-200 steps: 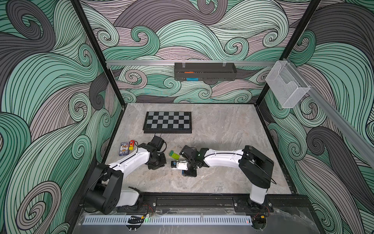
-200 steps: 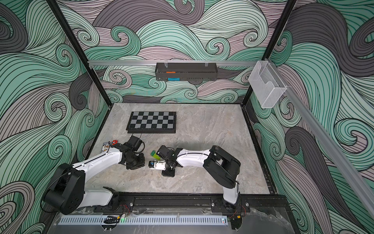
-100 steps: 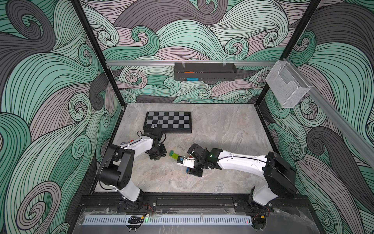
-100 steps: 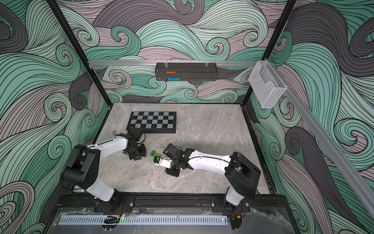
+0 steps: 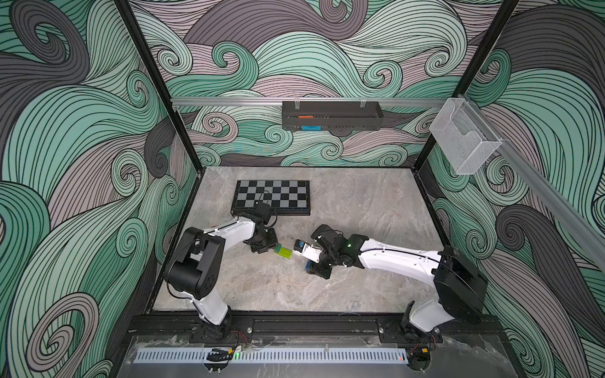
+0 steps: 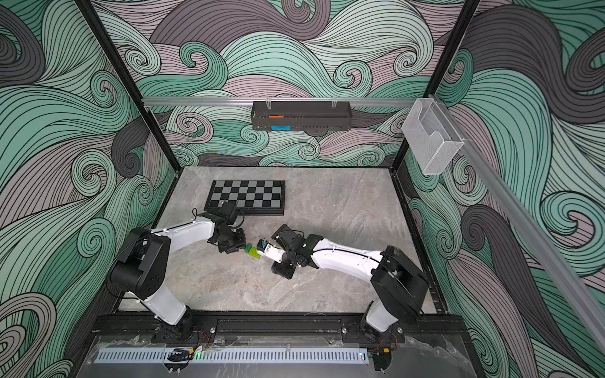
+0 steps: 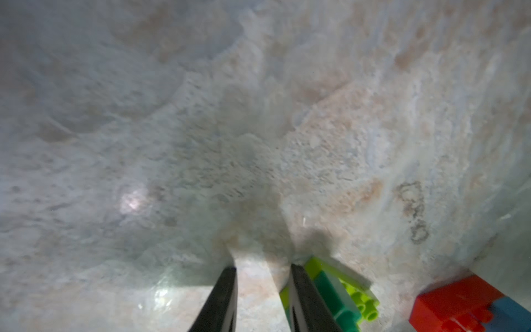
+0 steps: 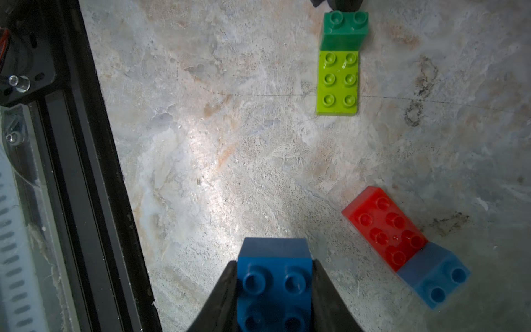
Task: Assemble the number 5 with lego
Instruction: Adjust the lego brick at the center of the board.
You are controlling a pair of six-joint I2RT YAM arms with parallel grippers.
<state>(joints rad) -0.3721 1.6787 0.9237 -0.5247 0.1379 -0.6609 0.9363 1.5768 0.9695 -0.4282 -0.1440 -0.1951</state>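
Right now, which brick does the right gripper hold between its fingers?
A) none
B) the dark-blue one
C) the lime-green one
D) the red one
B: in the right wrist view the dark-blue brick sits clamped in the right gripper, while the red brick lies on the table.

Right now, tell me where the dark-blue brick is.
In the right wrist view the dark-blue brick sits clamped in the right hand. Nearest lies the red brick, joined to a light-blue brick; the lime-green brick is farther off.
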